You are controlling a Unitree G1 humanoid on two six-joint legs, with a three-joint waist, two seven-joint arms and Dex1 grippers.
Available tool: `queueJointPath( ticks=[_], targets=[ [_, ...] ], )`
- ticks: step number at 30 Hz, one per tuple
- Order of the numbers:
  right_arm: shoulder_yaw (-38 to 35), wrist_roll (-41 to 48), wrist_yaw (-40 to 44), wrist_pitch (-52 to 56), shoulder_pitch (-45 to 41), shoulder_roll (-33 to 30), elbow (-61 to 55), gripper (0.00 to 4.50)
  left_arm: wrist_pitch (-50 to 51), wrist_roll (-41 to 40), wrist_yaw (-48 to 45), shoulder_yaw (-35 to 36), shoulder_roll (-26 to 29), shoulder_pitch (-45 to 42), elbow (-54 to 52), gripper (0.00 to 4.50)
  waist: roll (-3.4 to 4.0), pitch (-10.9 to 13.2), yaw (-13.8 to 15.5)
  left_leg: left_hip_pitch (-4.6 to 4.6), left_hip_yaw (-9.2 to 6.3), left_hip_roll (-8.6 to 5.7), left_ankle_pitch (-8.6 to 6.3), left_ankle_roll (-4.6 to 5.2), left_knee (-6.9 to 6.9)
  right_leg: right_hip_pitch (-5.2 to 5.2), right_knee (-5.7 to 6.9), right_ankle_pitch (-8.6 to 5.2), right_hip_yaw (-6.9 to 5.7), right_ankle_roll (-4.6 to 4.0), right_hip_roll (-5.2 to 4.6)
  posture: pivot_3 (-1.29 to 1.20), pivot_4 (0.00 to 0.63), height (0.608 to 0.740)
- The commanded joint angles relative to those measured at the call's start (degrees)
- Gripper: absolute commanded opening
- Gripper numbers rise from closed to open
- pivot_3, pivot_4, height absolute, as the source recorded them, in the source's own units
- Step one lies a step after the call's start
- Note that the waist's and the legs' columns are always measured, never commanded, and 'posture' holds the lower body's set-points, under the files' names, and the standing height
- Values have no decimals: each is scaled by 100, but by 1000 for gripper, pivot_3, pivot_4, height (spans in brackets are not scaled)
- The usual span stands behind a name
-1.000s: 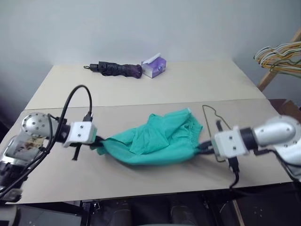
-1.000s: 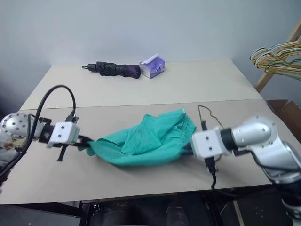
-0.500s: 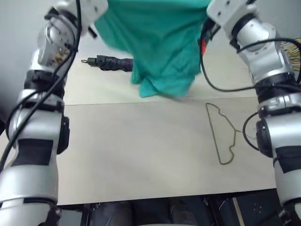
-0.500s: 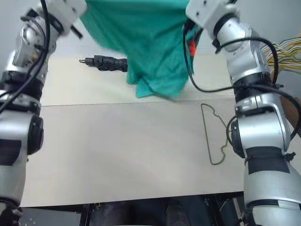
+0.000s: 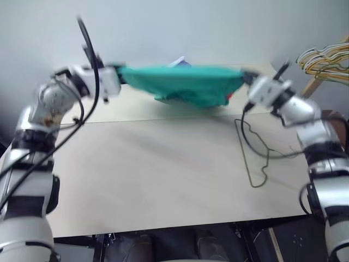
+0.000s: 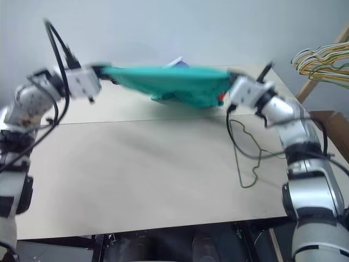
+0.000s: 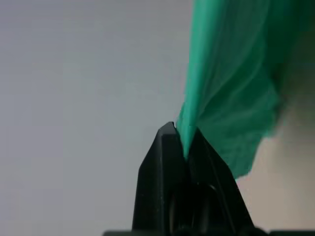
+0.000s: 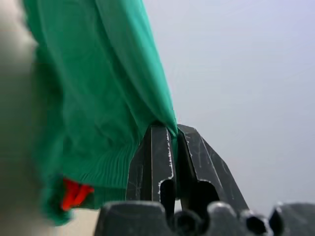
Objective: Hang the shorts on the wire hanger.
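The teal-green shorts [image 5: 182, 83] hang stretched sideways in the air over the far part of the table, pulled taut between both grippers. My left gripper [image 5: 119, 73] is shut on the cloth's left end, and the left wrist view has its fingers [image 7: 167, 147] pinching the fabric [image 7: 231, 73]. My right gripper [image 5: 245, 77] is shut on the right end; a red tag [image 8: 74, 192] shows on the waistband there. The thin wire hanger [image 5: 255, 155] lies flat on the table at the right, below the right arm and apart from the shorts.
The beige table [image 5: 152, 174] spans the view, with a seam across its middle. A bunch of yellow, green and white hangers [image 5: 324, 61] hangs at the far right on a wooden stand. A pale box [image 5: 180, 61] peeks up behind the shorts.
Both arms have come down from high overhead and reached further out, so the shorts now hang lower and stretched flat. A second ago the shorts lay bunched on the table.
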Motion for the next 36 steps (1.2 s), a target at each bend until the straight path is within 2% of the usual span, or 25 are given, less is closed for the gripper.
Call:
queueJointPath(
  ticks=[1, 3, 6, 10, 18, 24, 31, 32, 36],
  targets=[
    [-232, 680, 921, -25, 705, -387, -798, 0, 721, -787, -902, 449, 659, 1052, -1447, 12, 1, 1, -60, 4, -1, 3, 0, 0, 2, 2, -1, 1, 1, -2, 4, -21, 72, 740],
    [-184, 670, 1182, -91, 1171, -464, -1188, 0, 1142, -1110, -1267, 524, 884, 1800, -2216, 12, 2, 1, -114, 19, -1, 6, -2, 3, 0, 12, -1, 2, 2, -4, 5, -24, 74, 740],
    [-74, 507, 1487, -155, 1692, -565, -1601, 0, 1590, -1485, -1716, 632, 1183, 2794, -3086, 12, 3, 8, -138, 89, 3, 15, -21, 35, -3, 87, -33, -5, -1, -11, 13, -34, 81, 740],
    [-59, 165, 1545, -303, 2118, -678, -1836, 0, 1949, -1678, -2056, 864, 1417, 3476, -3710, 12, 2, 15, -104, 193, 18, 22, -39, 60, -9, 188, -42, -25, 0, -18, 15, -32, 86, 740],
    [-131, -376, 1263, -374, 2570, -644, -2267, 0, 2598, -2804, -3486, 1804, 2329, 5506, -5204, 12, 2, 18, -89, 183, 33, 26, -52, 76, -10, 173, -44, -42, 12, -18, 14, -43, 89, 740],
    [-153, -556, 1117, -494, 2665, -703, -2343, 0, 2788, -3088, -3816, 2345, 2195, 6387, -5790, 12, -9, 74, 10, 204, 41, 27, -53, 78, -9, 186, -42, -47, 13, -24, 14, -39, 114, 740],
    [-199, 225, 1720, -134, 3372, -1177, -3339, 0, 2819, -2810, -3625, 2443, 1863, 6593, -5915, 12, -14, 102, 167, 197, 46, 27, -67, 99, -10, 183, -46, -62, 16, -26, 13, -30, 124, 740],
    [-234, 361, 1768, 4, 3483, -1228, -3539, 659, 2857, -2854, -3657, 2447, 1832, 6617, -5943, 227, -15, 105, 175, 196, 47, 27, -70, 104, -10, 182, -46, -64, 15, -27, 12, -33, 125, 740],
    [-396, 856, 2043, 505, 4031, -1517, -4294, 1790, 3142, -3234, -3751, 2608, 1709, 6708, -6084, 1265, -18, 110, 203, 199, 48, 28, -70, 104, -9, 183, -44, -66, 15, -30, 12, -28, 119, 740]
  ],
)
